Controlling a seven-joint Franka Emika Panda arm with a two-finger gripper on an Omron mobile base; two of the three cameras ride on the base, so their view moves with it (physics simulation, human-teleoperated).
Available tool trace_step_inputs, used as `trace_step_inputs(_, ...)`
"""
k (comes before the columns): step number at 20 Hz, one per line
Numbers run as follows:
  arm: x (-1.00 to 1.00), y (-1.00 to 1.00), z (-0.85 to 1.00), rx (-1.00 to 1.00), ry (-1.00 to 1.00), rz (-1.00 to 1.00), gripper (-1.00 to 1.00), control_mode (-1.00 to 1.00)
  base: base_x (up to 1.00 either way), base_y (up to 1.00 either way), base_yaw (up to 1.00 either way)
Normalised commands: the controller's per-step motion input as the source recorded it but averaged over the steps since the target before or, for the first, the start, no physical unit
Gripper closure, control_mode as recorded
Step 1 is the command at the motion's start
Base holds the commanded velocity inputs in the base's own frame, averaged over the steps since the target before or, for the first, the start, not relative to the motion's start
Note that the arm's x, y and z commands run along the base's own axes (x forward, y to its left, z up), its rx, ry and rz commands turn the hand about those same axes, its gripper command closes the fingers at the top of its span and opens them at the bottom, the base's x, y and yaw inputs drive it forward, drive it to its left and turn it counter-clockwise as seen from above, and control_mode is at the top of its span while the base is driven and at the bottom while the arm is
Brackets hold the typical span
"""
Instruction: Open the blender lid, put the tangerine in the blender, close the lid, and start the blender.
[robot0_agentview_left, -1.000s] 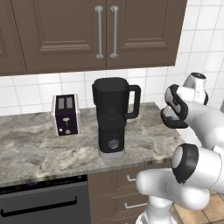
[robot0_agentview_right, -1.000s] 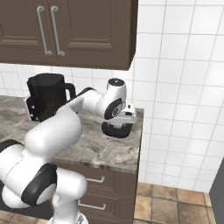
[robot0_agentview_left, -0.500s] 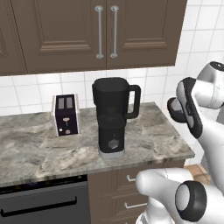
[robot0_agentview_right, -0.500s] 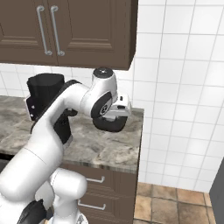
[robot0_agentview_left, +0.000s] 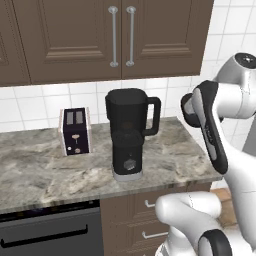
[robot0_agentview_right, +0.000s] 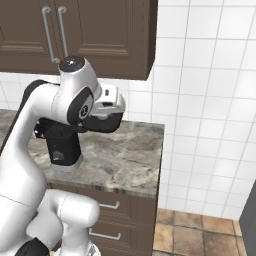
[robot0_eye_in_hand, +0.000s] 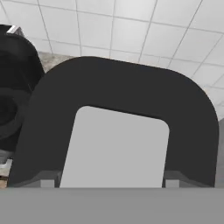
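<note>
The black blender (robot0_agentview_left: 127, 135) stands mid-counter, its jug top without a lid; its base (robot0_agentview_right: 62, 147) shows behind my arm, and its dark jug (robot0_eye_in_hand: 13, 100) lies at the left of the hand view. My gripper (robot0_agentview_right: 102, 120) is shut on the blender lid (robot0_agentview_right: 105, 124), held in the air above the counter, right of the blender. Close up, the blender lid (robot0_eye_in_hand: 127, 92) is a black rounded square with a grey square cap (robot0_eye_in_hand: 116, 148); my gripper (robot0_eye_in_hand: 111, 183) grips it by the cap. The tangerine is out of view.
A silver-and-dark toaster (robot0_agentview_left: 75, 131) stands left of the blender. Brown wall cabinets (robot0_agentview_left: 115, 35) hang above the marble counter (robot0_agentview_left: 45, 170). The counter ends at its right edge (robot0_agentview_right: 159, 155) beside a white tiled wall (robot0_agentview_right: 210, 100). Drawers (robot0_agentview_left: 145, 220) sit below.
My arm has swung upward and the hand with the lid has shifted a little up and towards the blender. Blender and toaster have stayed put.
</note>
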Motion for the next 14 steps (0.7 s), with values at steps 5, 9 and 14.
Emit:
trace_step_inputs(5, -0.07, 0.72, 0.99, -0.05, -0.04, 0.00, 1.00, -1.00, 0.00, 0.00, 0.00)
trace_step_inputs(9, -0.02, 0.76, 0.85, -0.05, -0.02, 0.00, 1.00, -1.00, 0.00, 0.00, 0.00)
trace_step_inputs(14, 0.00, 0.77, 0.47, -0.02, 0.00, 0.00, 1.00, -1.00, 0.00, 0.00, 0.00)
